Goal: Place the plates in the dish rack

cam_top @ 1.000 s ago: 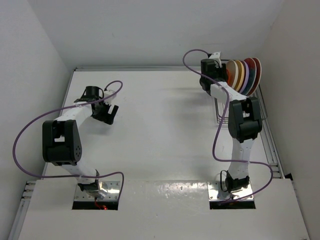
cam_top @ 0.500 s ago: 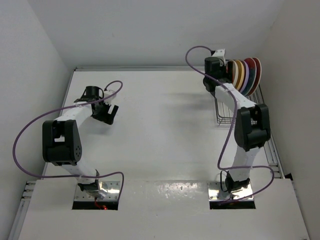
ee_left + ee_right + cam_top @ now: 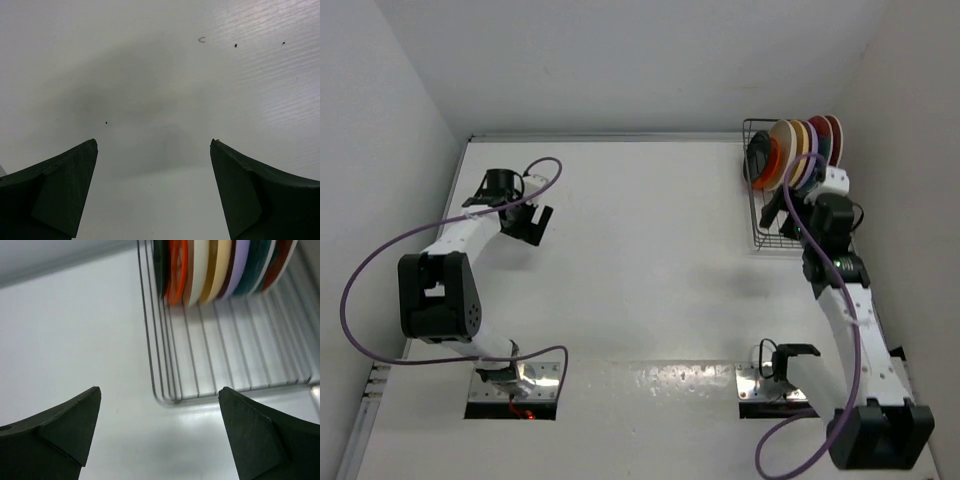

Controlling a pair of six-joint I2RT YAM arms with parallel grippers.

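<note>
White desk [image 3: 640, 260] carried the wire dish rack [image 3: 766, 238] at its far right corner. The plates [image 3: 798, 150] stood there on edge, packed at the far end so the prongs kept them upright. The right end effector [image 3: 159, 392] hung released and empty over the rack's bare near end. Only its wrist view showed the separate rims seated between wires. The left end effector [image 3: 152, 145], also spread and empty, hovered over bare desk, well apart.

Overhead camera looks down; close right wrist camera shares the dish rack [image 3: 210, 365].
</note>
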